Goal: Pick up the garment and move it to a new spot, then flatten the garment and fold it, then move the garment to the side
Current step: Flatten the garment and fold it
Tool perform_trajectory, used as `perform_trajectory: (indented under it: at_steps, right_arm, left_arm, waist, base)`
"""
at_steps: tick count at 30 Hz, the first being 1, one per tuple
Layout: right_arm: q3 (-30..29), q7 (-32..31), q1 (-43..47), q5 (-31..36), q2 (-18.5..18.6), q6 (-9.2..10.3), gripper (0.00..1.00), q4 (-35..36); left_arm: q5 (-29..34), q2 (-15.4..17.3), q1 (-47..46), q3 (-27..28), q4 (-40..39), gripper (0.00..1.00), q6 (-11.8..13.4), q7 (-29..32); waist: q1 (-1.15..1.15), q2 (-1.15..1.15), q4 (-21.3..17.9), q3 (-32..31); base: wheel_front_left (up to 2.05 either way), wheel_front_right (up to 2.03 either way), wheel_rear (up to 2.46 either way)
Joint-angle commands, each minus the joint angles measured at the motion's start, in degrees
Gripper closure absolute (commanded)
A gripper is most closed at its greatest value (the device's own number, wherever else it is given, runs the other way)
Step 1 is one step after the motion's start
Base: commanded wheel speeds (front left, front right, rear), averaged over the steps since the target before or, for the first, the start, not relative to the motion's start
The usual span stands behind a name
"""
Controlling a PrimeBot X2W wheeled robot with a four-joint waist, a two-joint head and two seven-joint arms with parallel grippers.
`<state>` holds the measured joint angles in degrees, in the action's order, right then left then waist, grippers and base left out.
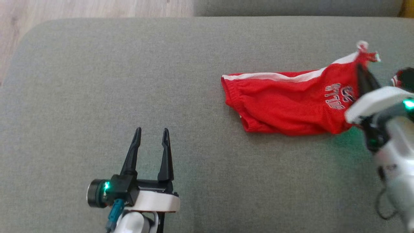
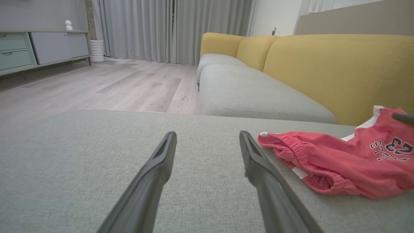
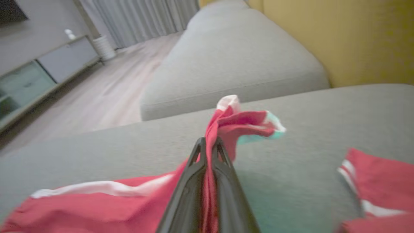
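Firmly, right gripper (image 3: 208, 142) pinches red garment (image 1: 284, 103); left gripper (image 1: 152, 131) gapes.

Soft, even daylight, faint shadows; green glow tints the sofa cushion (image 1: 349, 138) at the head view's right edge; garment (image 3: 245, 124) motion-blurred in right wrist view

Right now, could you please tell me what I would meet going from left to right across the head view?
Left end effector, open → red garment → right end effector, shut on the garment's right end.
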<state>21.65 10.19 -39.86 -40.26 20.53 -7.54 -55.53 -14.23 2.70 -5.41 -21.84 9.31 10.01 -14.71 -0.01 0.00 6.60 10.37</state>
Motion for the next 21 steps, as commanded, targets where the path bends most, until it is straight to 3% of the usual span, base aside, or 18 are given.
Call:
perform_trajectory:
  at_steps: [1,6,11,12,13,14,17,21]
  right_arm:
    - [1.82,0.74,-2.09,0.44,-2.11,0.05,1.0,4.42]
    - [4.9,-1.69,-0.65,1.25,-8.6,0.05,1.0,10.81]
    - [6.52,-3.8,1.31,3.02,-13.75,0.05,1.0,12.08]
    - [7.0,-4.16,1.94,3.64,-14.65,0.05,0.78,12.2]
    - [7.27,-4.3,2.63,3.94,-15.41,0.05,0.15,12.52]
    - [7.28,-4.3,3.33,4.06,-15.96,0.05,0.0,12.97]
    - [6.48,-2.49,5.04,5.42,-16.41,0.05,0.0,15.7]
    - [2.23,1.11,8.52,7.66,-13.1,0.05,0.0,21.04]
  left_arm:
    - [-0.7,0.18,-0.13,1.46,-0.86,0.0,-0.25,-0.29]
    - [-0.96,0.18,0.64,1.5,0.0,0.0,-0.41,-0.29]
    - [-1.48,0.18,1.02,1.45,0.61,0.0,-0.31,-0.29]
    - [-1.72,0.18,1.06,1.29,0.75,0.0,-0.22,-0.29]
    - [-2.01,0.18,1.07,1.13,0.81,0.0,-0.11,-0.29]
    - [-2.25,0.18,1.08,0.98,0.84,0.0,0.01,-0.29]
    - [-2.93,0.18,1.29,0.84,0.7,0.0,0.4,-0.29]
    - [-3.65,0.18,2.3,1.59,0.42,0.0,0.91,-0.29]
  waist:
    - [0.01,0.0,0.44,-0.91]
    - [0.01,0.0,1.74,-1.94]
    - [0.01,0.0,2.82,-2.3]
    - [0.01,0.0,3.13,-2.31]
    - [0.01,0.0,3.39,-2.34]
    - [0.01,0.0,3.58,-2.37]
    - [0.01,0.0,3.76,-2.58]
    - [0.01,0.0,2.99,-4.04]
  base:
    - [0.0,0.0,0.0]
    - [0.0,0.0,0.0]
    - [0.0,0.0,0.0]
    - [0.0,0.0,0.0]
    - [0.0,0.0,0.0]
    - [0.0,0.0,0.0]
    - [0.0,0.0,0.0]
    - [0.0,0.0,0.0]
